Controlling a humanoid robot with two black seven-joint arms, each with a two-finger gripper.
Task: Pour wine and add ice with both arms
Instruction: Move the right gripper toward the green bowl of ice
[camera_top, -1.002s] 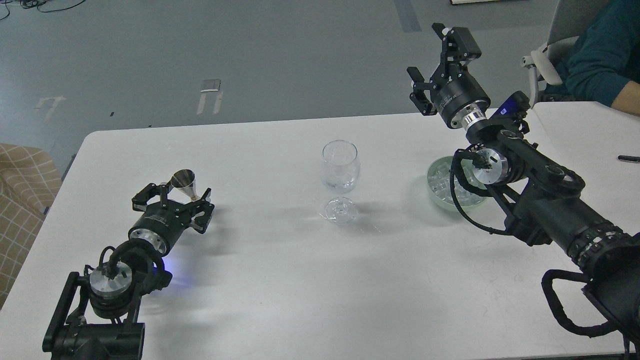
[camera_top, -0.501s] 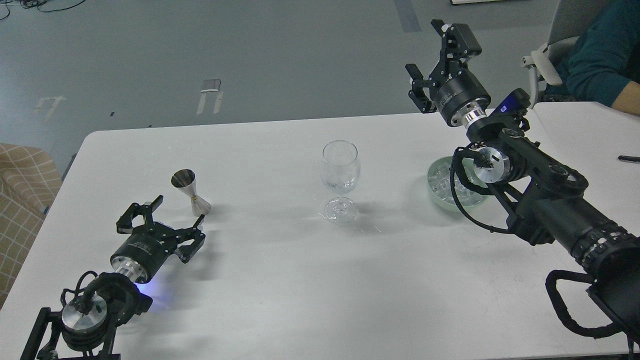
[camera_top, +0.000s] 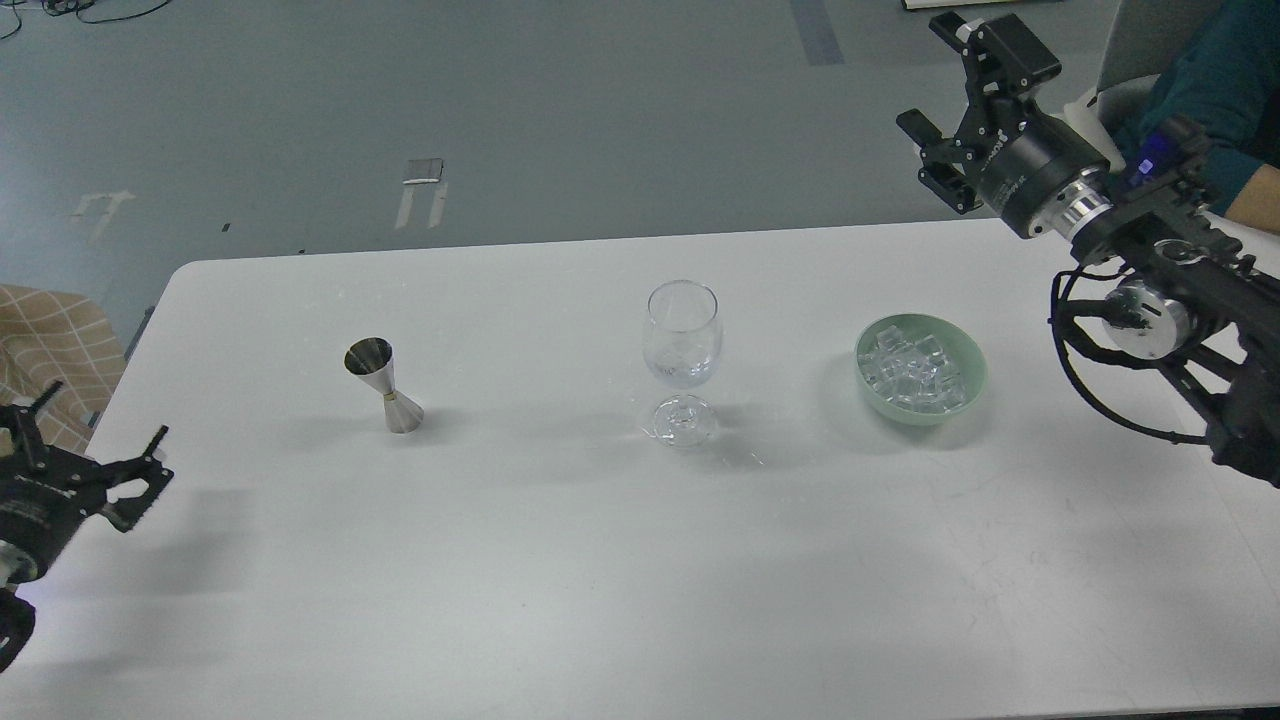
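A stemmed wine glass (camera_top: 682, 345) stands upright at the table's middle, with something clear and glossy in its lower bowl; I cannot make out the wine as liquid. A pale green bowl (camera_top: 968, 352) to its right holds several clear ice cubes (camera_top: 908, 378). A steel jigger (camera_top: 384, 386) stands upright to the left. My left gripper (camera_top: 105, 412) is open and empty at the table's far left edge, well away from the jigger. My right gripper (camera_top: 925, 72) is open and empty, raised high beyond the table's back right, above and behind the bowl.
The white table (camera_top: 560, 560) runs across the whole view. A person's teal-sleeved arm (camera_top: 1205, 85) and a chair are at the top right, close behind my right arm. A beige checked seat (camera_top: 50, 345) is beside the left edge.
My left gripper has moved away from the jigger and drawn back to the left edge, leaving it standing. My right arm has swung up and right, uncovering the bowl.
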